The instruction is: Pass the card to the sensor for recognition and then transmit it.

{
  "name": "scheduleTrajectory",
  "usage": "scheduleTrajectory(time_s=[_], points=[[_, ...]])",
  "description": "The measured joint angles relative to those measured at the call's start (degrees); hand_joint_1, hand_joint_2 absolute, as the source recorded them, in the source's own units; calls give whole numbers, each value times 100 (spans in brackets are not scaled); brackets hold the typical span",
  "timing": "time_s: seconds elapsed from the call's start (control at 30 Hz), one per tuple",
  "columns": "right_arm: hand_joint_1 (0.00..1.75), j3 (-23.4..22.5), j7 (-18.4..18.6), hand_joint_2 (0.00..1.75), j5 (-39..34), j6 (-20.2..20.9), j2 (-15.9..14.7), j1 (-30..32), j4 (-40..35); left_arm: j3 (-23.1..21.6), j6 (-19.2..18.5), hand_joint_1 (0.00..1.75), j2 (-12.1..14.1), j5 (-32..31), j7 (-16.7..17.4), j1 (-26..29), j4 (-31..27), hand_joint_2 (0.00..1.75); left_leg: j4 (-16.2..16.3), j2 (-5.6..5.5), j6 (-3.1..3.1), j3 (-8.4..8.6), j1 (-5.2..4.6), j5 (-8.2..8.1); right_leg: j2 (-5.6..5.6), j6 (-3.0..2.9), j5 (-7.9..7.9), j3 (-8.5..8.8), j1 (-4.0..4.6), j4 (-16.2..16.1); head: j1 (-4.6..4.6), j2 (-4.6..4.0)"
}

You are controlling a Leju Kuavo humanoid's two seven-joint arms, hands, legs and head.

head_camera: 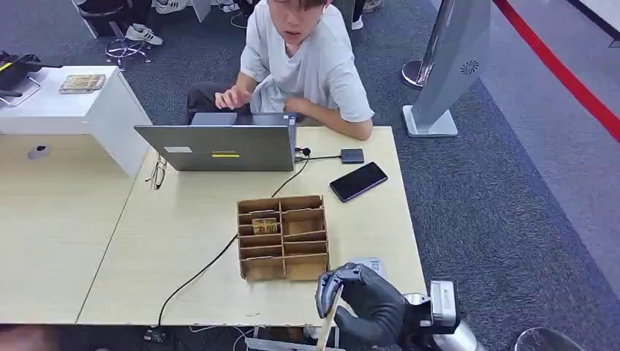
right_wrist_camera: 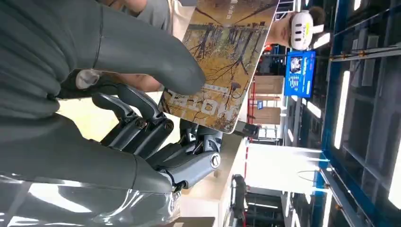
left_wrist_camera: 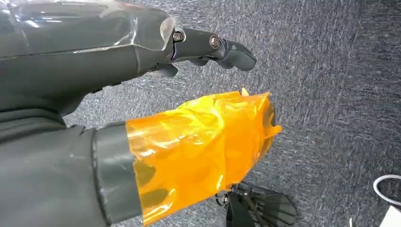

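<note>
Grey carpeted room, pale wooden table (head_camera: 183, 241) with a person seated at the far side behind a grey laptop (head_camera: 217, 147). A brown cardboard divided organizer box (head_camera: 282, 236) sits mid-table; a black phone (head_camera: 357, 180) lies far right of it. At the near right edge the right hand (head_camera: 369, 303) pinches a thin rectangular card with an autumn-tree print (right_wrist_camera: 223, 61) between thumb and fingers, held on edge just near of the box. The card looks stiff and glossy, with lettering along one short end.

The small pale device (head_camera: 369, 263) just right of the box may be the sensor; cannot confirm. Card picked up; scanning and handover look undone.

The left hand (left_wrist_camera: 189, 113) hangs over carpet, holding nothing, fingers loosely apart, thumb wrapped in orange film.
</note>
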Motion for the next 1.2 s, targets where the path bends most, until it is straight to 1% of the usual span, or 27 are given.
scheduleTrajectory(time_s=[0.1,0.2,0.3,0.43,0.47,0.57,0.63,0.67,0.93,1.07,1.1,1.13,1.17,1.2], points=[[175,0,-13,175,124,-52,4,33,-2,0,0,0,4,-33,0,2,0,0,0,0,0,0,0,0,0,0,0,1,0,0,0,0],[175,0,59,175,534,-449,28,18,-33,0,2,0,7,-48,18,1,4,0,0,0,0,-1,0,0,0,0,0,1,0,0,0,0],[175,22,202,175,1030,-1138,59,-154,-48,0,4,0,9,-87,44,1,22,0,0,2,0,-2,0,1,1,-1,1,1,0,1,0,0],[175,127,483,175,1671,-2060,129,-625,-50,0,-2,0,15,-144,59,-3,22,0,0,7,0,1,0,3,6,-5,5,1,0,1,0,0],[175,162,565,175,1870,-2348,162,-742,-52,0,-7,0,17,-162,74,-3,22,0,0,7,0,2,0,4,6,-6,5,1,0,2,-2,0],[175,276,820,175,2681,-3317,313,-1065,-79,-7,-28,0,20,-234,118,-3,22,0,0,7,-2,2,1,6,7,-6,5,0,0,3,-2,0],[175,356,1001,175,3284,-3854,439,-1251,-79,-13,-31,0,17,-293,168,-11,22,0,0,7,-2,2,1,6,8,-6,5,0,0,4,0,0],[175,389,1074,175,3551,-4058,488,-1332,-79,-17,-31,0,15,-310,175,-12,22,0,0,7,-2,2,1,6,8,-6,5,-1,0,4,-2,0],[175,394,1084,175,3599,-4095,496,-1341,-79,-17,-31,0,15,-315,175,-12,22,0,0,7,-2,2,1,6,8,-6,5,-1,0,4,-2,0],[175,409,1160,175,3884,-4302,550,-1406,-77,-24,-28,0,13,-350,183,-13,22,0,0,7,-2,2,1,6,7,-6,5,-1,0,4,-2,0],[175,424,1237,175,4165,-4510,606,-1472,-72,-37,-28,0,9,-383,206,-14,22,0,0,6,-2,1,1,6,7,-6,4,-1,1,4,0,0],[175,431,1266,175,4274,-4595,630,-1502,-68,-42,-28,0,7,-398,214,-15,22,0,0,6,-2,1,1,5,7,-6,4,-1,1,3,0,0],[175,444,1405,175,4812,-4998,735,-1589,-50,-63,-59,0,-2,-477,238,-20,22,0,0,6,-2,1,1,5,7,-6,4,-2,1,3,0,0],[175,446,1629,175,5736,-5633,918,-1683,-11,-155,-129,0,-2,-597,332,-41,22,0,0,7,-2,0,1,5,7,-6,4,-3,1,3,-2,0]])
